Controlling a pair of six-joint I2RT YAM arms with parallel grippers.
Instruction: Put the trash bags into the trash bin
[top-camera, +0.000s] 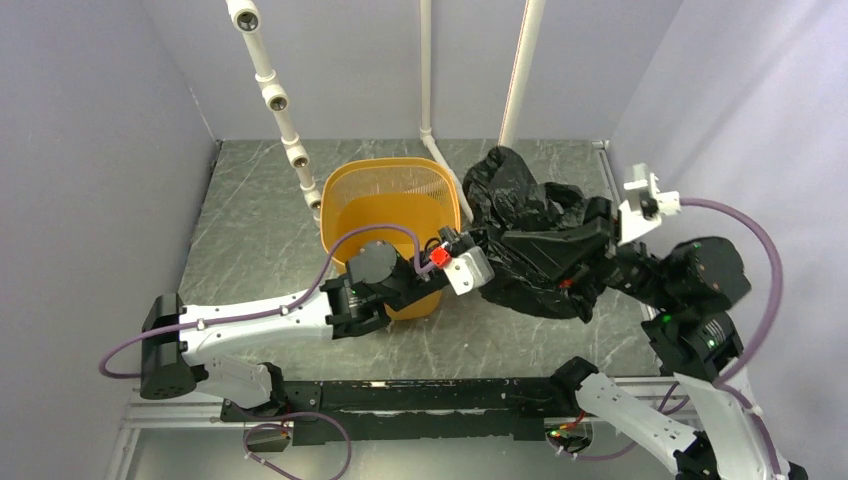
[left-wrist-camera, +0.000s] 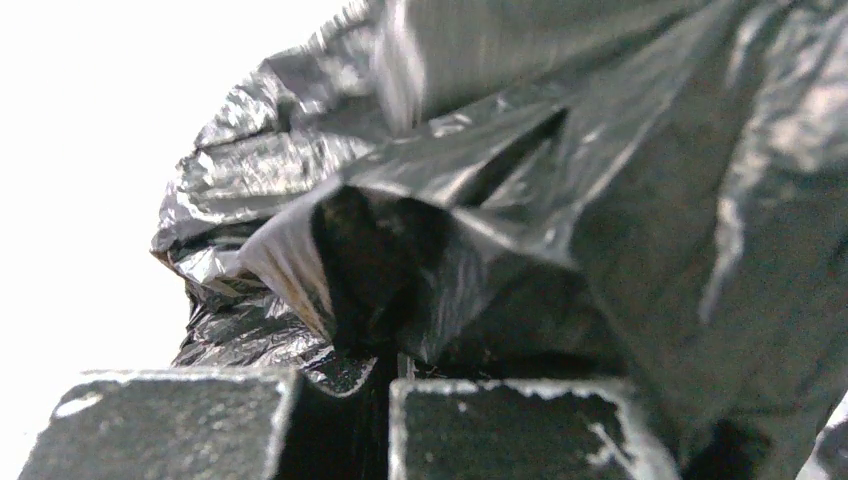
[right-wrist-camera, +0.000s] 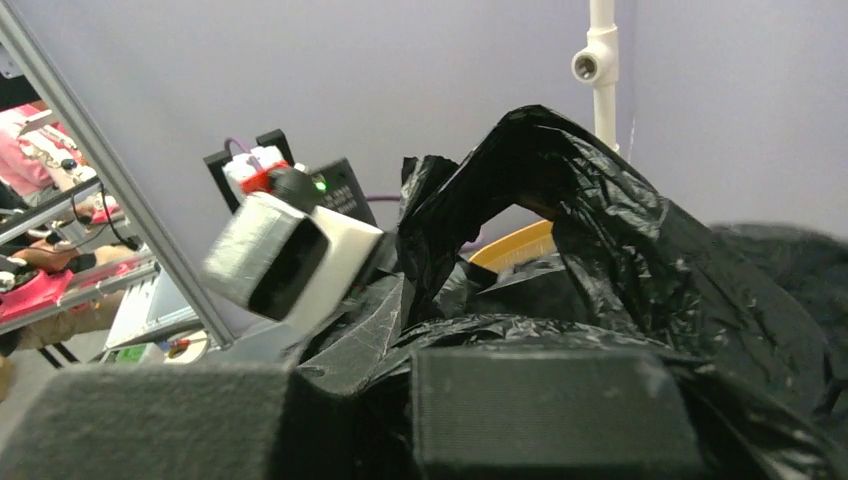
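Observation:
The black trash bag (top-camera: 520, 205) hangs bunched in the air between my grippers, to the right of the yellow-orange trash bin (top-camera: 390, 205). The bin stands upright with nothing showing inside it. My left gripper (top-camera: 495, 252) reaches across the bin's front and is shut on a fold at the bag's left edge. In the left wrist view, crinkled bag film (left-wrist-camera: 600, 180) runs into the narrow gap of that gripper (left-wrist-camera: 385, 385). My right gripper (top-camera: 560, 262) is shut on the bag from the right. In the right wrist view, the bag (right-wrist-camera: 620, 250) drapes over that gripper (right-wrist-camera: 352, 375), with the bin's rim (right-wrist-camera: 515, 245) behind.
White pipes with fittings (top-camera: 275, 100) rise at the back, one leaning close to the bin's left rim. Purple-grey walls close in on the left, back and right of the marbled tabletop (top-camera: 260, 230). A metal rail (top-camera: 400, 395) runs along the near edge.

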